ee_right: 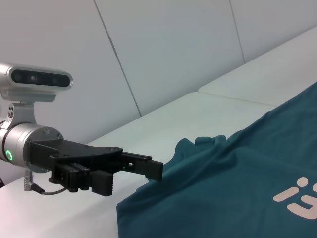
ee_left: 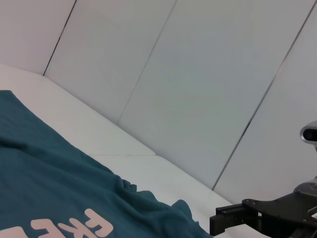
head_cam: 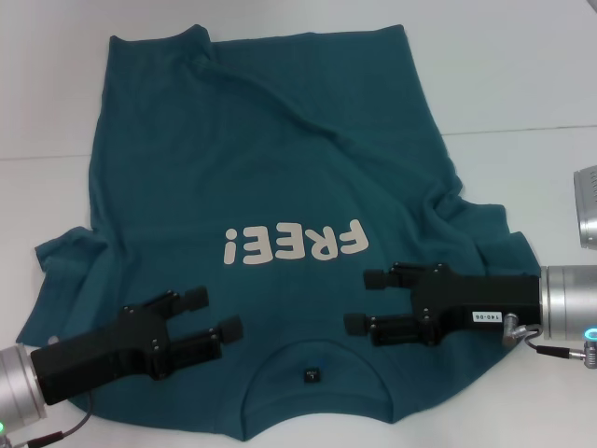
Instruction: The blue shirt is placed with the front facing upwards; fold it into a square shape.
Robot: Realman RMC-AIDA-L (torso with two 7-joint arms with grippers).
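The large teal-blue cotton T-shirt [head_cam: 270,187] lies unfolded, print up, on the white table [head_cam: 522,75] — both grippers, left [head_cam: 215,313] and right [head_cam: 364,301], hover jaws spread beside the collar — next, likely, pinching the shoulders.

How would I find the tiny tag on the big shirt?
Start at the blue shirt spread over the white table, then find the white FREE! print. Just nearer the robot, between the left gripper and right gripper, the label is a small dark square inside the curved collar.
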